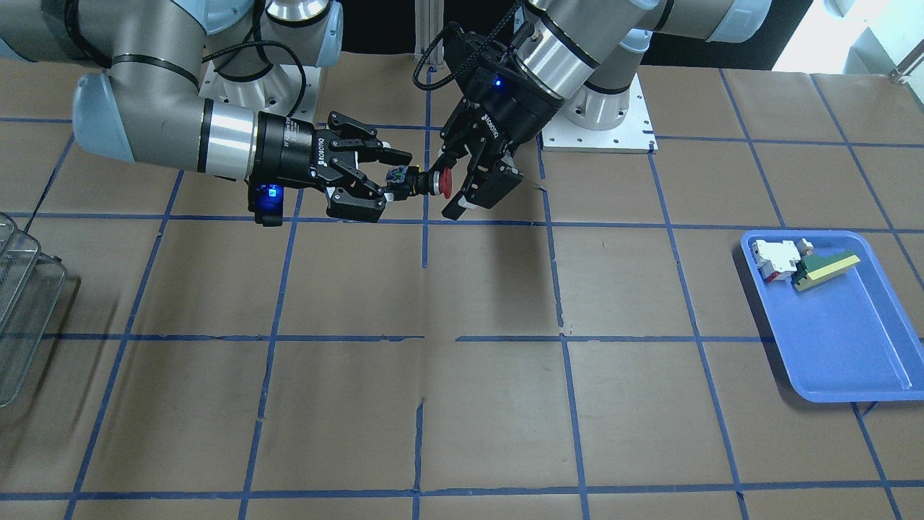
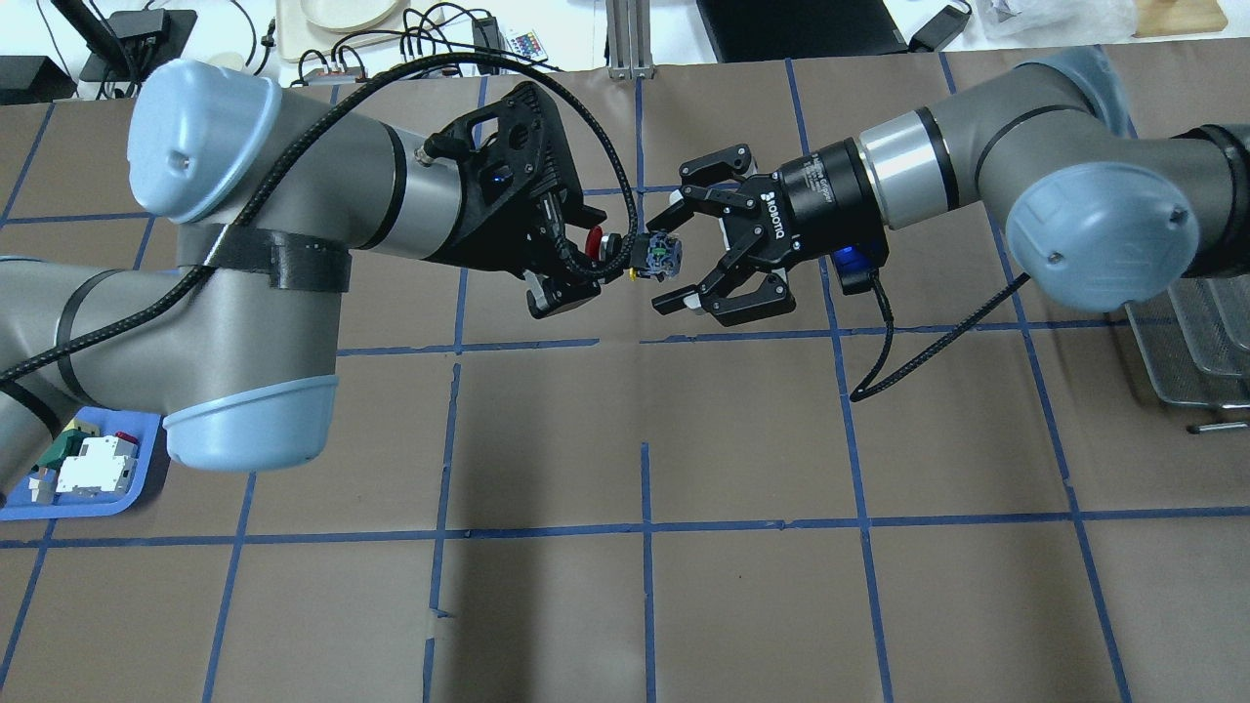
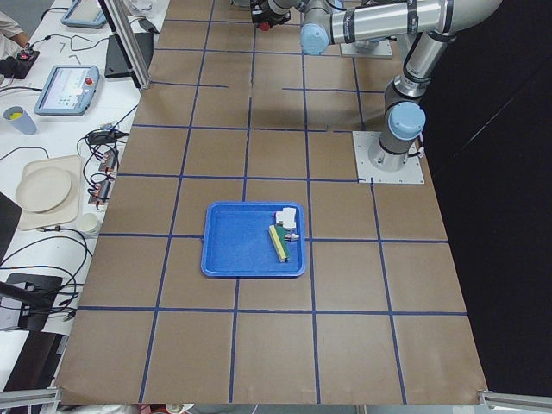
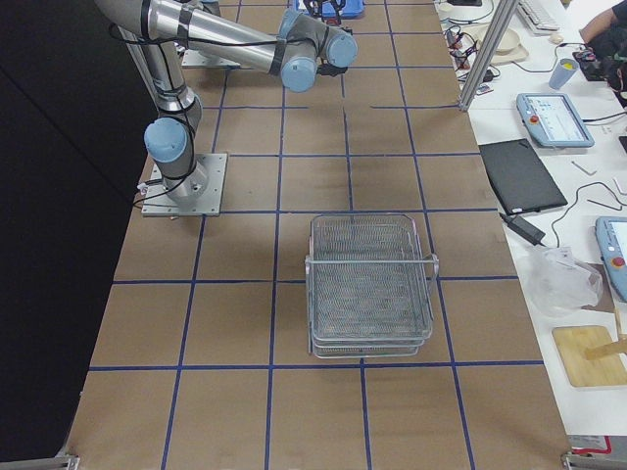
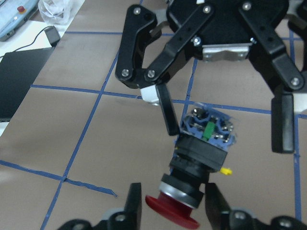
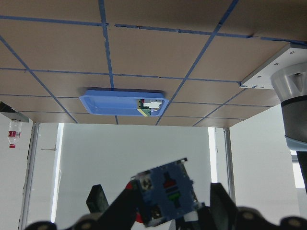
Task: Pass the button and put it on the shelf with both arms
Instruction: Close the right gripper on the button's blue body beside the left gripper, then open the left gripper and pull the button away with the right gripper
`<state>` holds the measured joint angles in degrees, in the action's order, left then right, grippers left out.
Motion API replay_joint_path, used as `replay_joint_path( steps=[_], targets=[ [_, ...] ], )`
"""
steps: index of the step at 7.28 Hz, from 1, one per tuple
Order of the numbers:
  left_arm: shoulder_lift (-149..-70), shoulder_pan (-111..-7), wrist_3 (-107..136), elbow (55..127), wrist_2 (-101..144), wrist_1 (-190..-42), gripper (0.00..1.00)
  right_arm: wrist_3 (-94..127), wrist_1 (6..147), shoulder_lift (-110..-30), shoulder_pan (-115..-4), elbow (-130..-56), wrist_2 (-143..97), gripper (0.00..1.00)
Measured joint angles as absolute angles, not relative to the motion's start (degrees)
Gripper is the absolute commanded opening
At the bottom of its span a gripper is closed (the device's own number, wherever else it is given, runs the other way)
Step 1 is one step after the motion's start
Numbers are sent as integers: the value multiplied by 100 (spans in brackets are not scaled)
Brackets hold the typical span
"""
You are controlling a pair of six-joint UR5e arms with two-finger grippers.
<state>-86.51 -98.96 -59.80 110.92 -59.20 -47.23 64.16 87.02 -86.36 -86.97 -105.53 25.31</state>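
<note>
My left end effector (image 2: 584, 252) is closed on the small push-button switch (image 5: 199, 155) with the red mushroom cap and black and grey-blue cylindrical body. The fingers (image 5: 133, 199) pinch it at the cap end, just behind the red dome. The switch lies roughly level in the air above the tabletop (image 1: 491, 419), with its blue terminal end pointing away from that end effector.

My right end effector (image 2: 676, 256) meets it from the other side with its jaws spread wide, straddling the terminal end and holding nothing. One black finger pad (image 5: 167, 110) lies close against the body, though I cannot tell whether it touches. The other pad stands clearly apart.

Both sit over the middle of the brown paper tabletop with its blue tape grid, on the side near my bases.

Well off to my right stands the silver wire-mesh shelf (image 4: 370, 284) of tiered baskets. Well off to my left lies a blue plastic tray (image 1: 830, 347) holding a white-and-red block (image 1: 774, 258) and, just beside it, a green-and-yellow wedge piece (image 1: 823, 267).
</note>
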Motion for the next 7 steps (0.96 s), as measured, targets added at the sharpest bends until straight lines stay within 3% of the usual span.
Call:
replay_joint_path(
  steps=[7],
  targets=[
    [-8534,-9823,-5635,11061,-5986,-4783,99,6360,8755,-8621,-8586,-10300,3194,0]
  ],
)
